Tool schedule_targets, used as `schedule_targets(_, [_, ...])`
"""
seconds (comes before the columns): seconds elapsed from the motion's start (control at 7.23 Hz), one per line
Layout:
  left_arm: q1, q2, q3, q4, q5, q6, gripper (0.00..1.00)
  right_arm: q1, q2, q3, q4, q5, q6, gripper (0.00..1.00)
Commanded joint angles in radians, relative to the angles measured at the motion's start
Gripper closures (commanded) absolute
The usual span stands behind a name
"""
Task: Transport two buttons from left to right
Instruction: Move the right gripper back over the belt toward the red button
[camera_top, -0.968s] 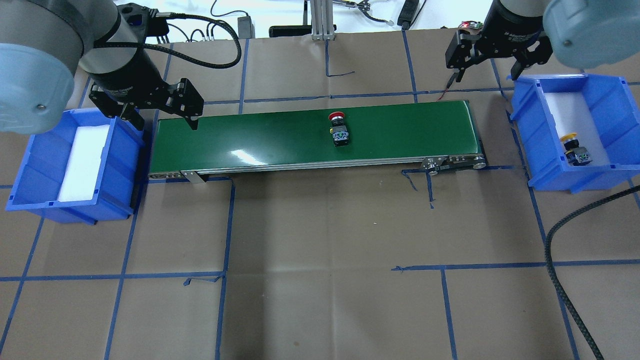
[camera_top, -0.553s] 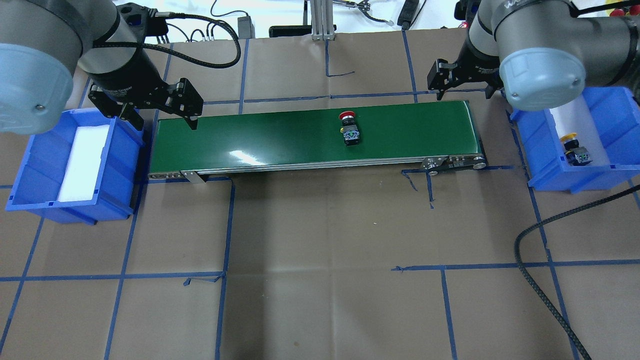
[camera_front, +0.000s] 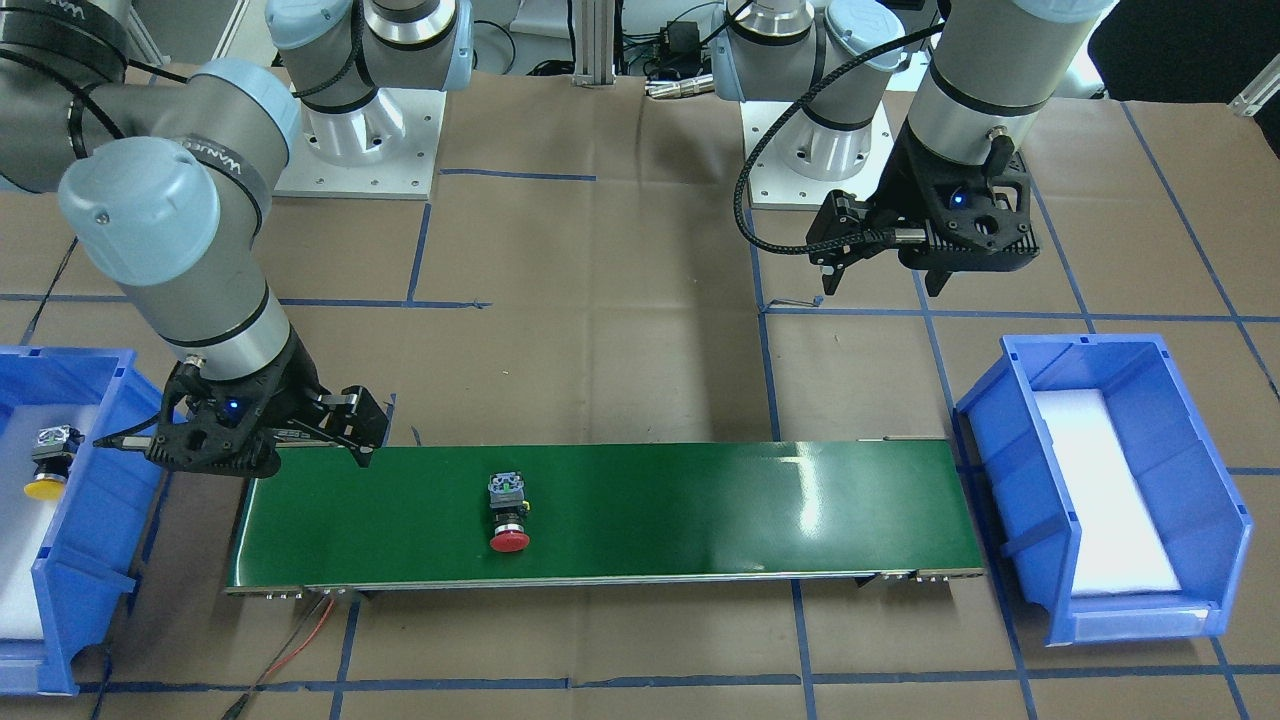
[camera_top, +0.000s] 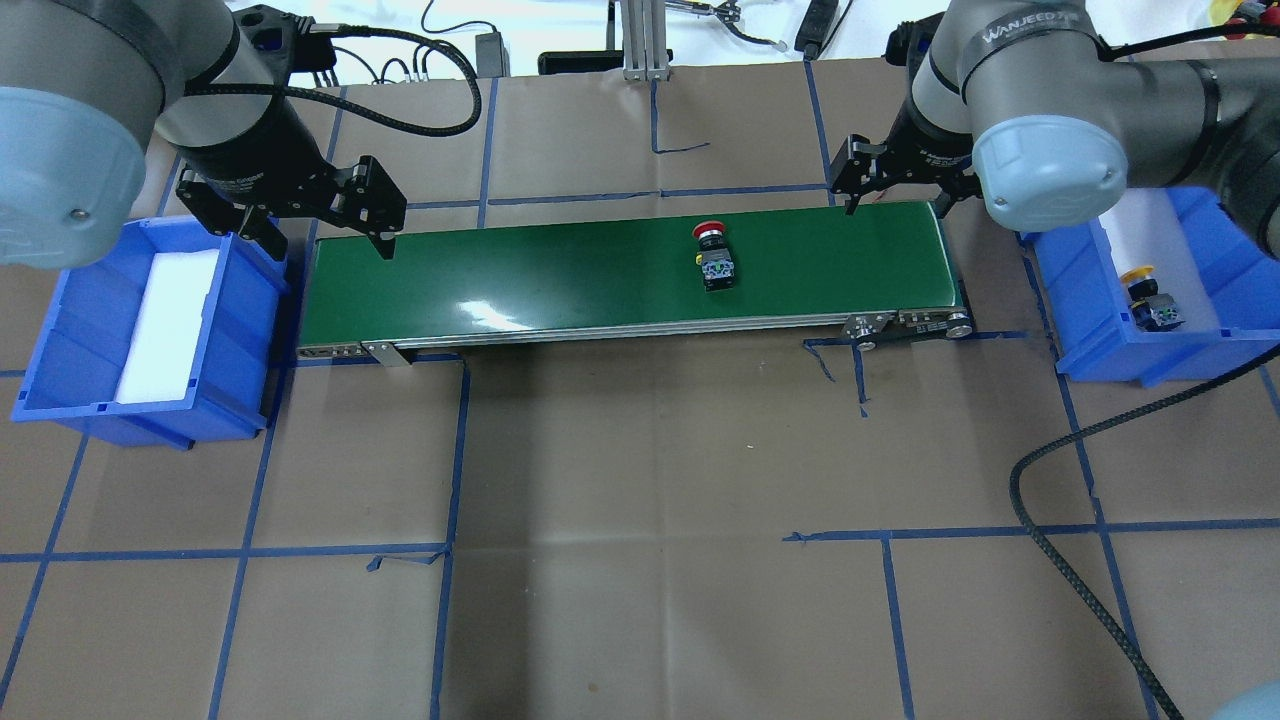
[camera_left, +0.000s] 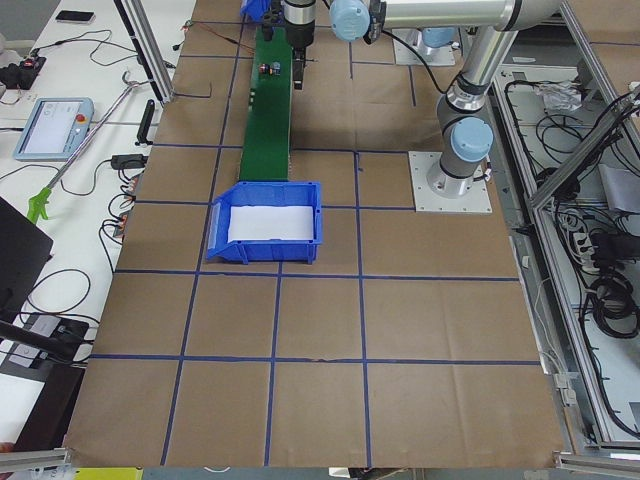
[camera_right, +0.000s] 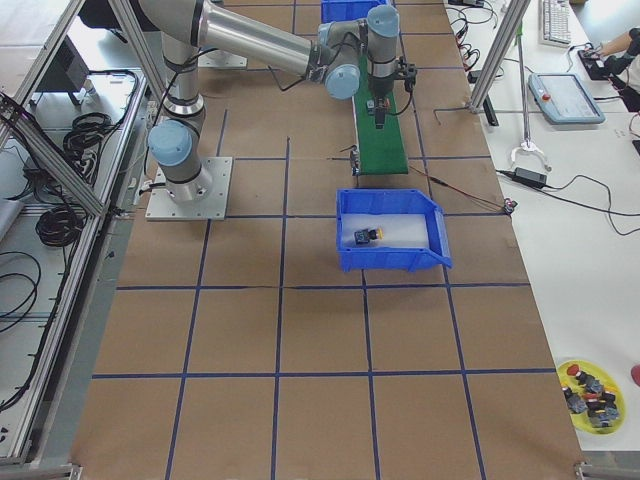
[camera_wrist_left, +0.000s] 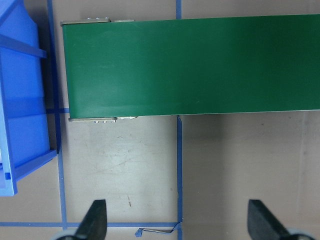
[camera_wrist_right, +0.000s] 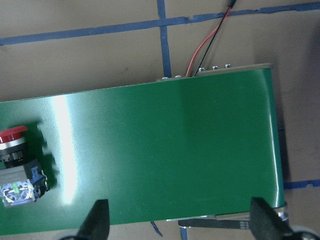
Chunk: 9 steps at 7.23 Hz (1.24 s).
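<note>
Hovering our right gripper (camera_top: 895, 195) over right end of belt (camera_top: 560, 275), fingers spread, nothing held. Left gripper (camera_top: 325, 235) likewise spread, empty, at left end. Red button (camera_top: 714, 258) lies on side, right of mid-belt; yellow button (camera_top: 1145, 295) sits in right bin (camera_top: 1085, 330). Risk, we judge: mistimed close rolls round cap, knocks button off edge. Bin wall and wires (camera_wrist_right: 207, 45) crowd belt end.

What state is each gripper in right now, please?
Left gripper: open, holding nothing.
Right gripper: open, holding nothing, above the green belt.
</note>
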Motion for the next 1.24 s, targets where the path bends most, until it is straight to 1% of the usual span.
schedule_targets(0.0, [0.0,0.001,-0.001,0.0,0.0,0.0,0.0,0.039,0.036,-0.002,-0.048,0.002,0.02,0.0])
schedule_targets(1.11, [0.0,0.002,-0.001,0.0,0.0,0.0,0.0,0.053,0.076,-0.02,-0.056,0.002,0.035,0.0])
